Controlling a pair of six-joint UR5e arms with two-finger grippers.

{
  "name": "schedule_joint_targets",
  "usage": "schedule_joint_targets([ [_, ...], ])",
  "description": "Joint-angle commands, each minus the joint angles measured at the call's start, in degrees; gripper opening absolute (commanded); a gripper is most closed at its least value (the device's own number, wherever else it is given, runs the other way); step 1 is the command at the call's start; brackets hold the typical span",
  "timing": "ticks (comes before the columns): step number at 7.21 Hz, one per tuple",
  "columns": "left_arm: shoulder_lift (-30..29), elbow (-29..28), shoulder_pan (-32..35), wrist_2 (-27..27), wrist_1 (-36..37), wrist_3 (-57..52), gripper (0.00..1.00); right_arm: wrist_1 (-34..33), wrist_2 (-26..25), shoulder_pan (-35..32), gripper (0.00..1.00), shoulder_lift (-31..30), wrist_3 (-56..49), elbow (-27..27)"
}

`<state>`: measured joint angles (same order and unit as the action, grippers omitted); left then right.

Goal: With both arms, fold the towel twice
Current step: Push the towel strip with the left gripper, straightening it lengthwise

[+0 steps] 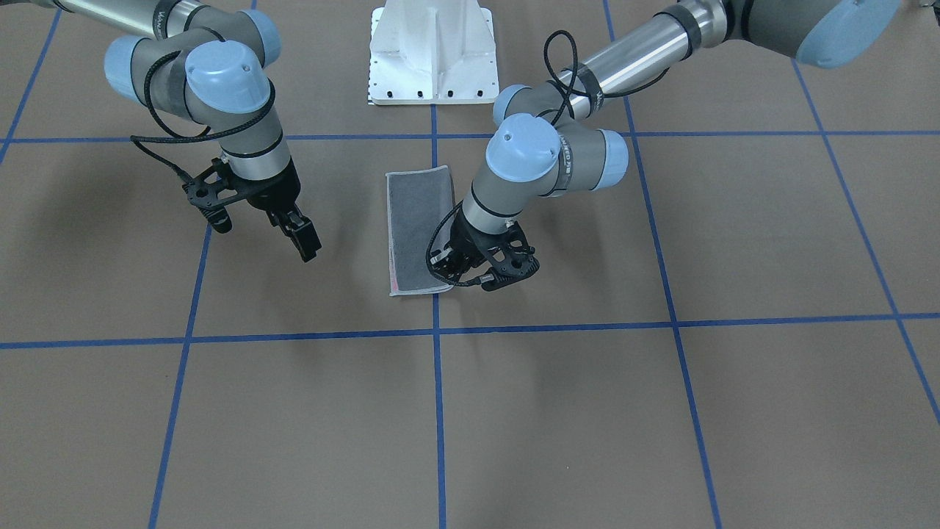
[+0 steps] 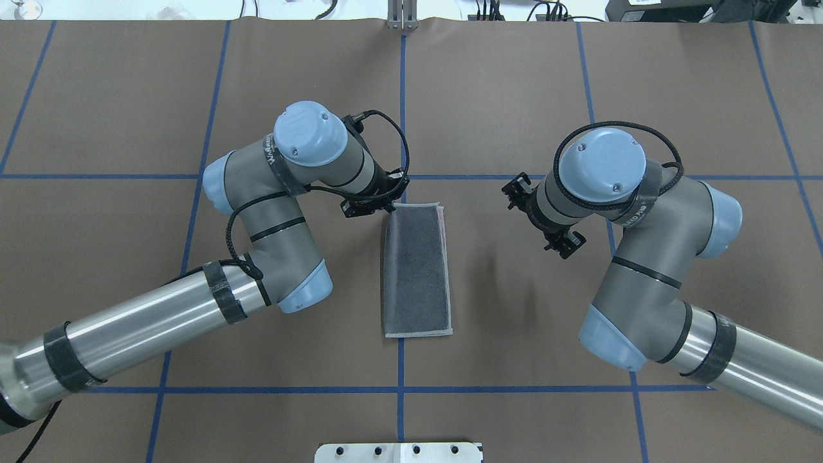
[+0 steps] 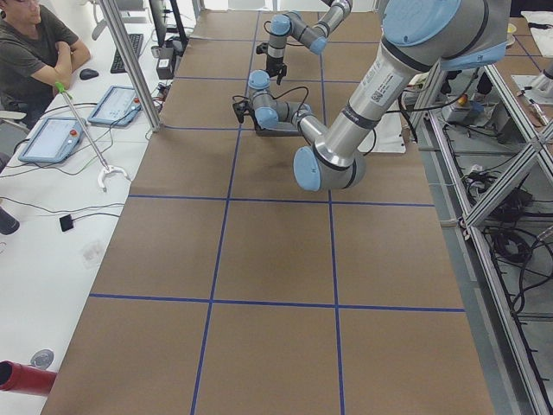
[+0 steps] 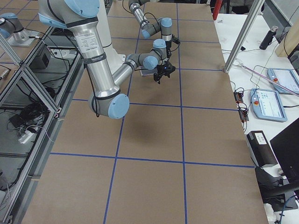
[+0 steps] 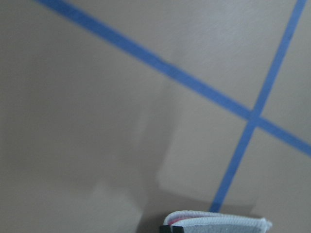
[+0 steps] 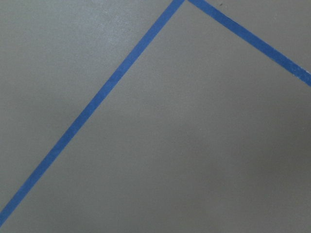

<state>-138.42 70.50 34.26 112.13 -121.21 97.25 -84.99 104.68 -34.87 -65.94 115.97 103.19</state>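
Table (image 1: 661,411) w/ folded towel (image 1: 415,220), corner at left fingers (image 1: 446,266), right fingers (image 1: 305,239) apart.

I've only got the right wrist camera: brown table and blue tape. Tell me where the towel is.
Observer: The towel lies folded once, grey face up, a narrow strip along the centre tape line.
Operator: Place my right hand against it.
Observer: The right hand hangs over bare table on the robot's right of the strip, not touching it.
Operator: Report the left hand.
Observer: The left hand is down at the strip's far corner on the robot's left side. Whether it grips is hidden.
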Motion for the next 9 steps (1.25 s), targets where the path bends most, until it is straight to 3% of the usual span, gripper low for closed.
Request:
schedule_joint_targets([
  [1, -2.63, -4.48, 1.68, 0.02, -1.49, -4.05, 0.49, 0.0, 0.0, -0.02, 1.0, 0.02, 0.04, 0.08],
  [2, -2.81, -4.41, 2.99, 0.11, -1.48, -4.87, 0.72, 0.0, -0.09, -0.02, 1.0, 0.2, 0.13, 0.17],
  [3, -3.77, -3.97, 3.27, 0.28, -0.7, -4.27, 0.82, 0.09, -0.17, -0.19, 1.0, 0.11, -0.22, 0.78],
  [4, -2.22, -1.36, 3.27, 0.46, -0.61, -3.3, 0.86, 1.13, -0.35, -0.2, 1.0, 0.11, -0.13, 1.13],
  [7, 6.66, 10.68, 0.91, -0.06, 0.45, 7.83, 0.87, 5.79, -1.23, -0.9, 1.0, -0.5, 0.3, 1.13],
  [8, 10.59, 15.49, -1.1, -0.24, 0.45, 9.0, 1.0, 8.93, -1.23, -0.99, 1.0, -2.07, 0.39, 1.31],
  [9, 16.63, 22.94, -3.73, -0.5, 0.45, 14.93, 1.0, 9.57, -0.97, -1.34, 1.0, -3.48, -0.21, 1.83],
])
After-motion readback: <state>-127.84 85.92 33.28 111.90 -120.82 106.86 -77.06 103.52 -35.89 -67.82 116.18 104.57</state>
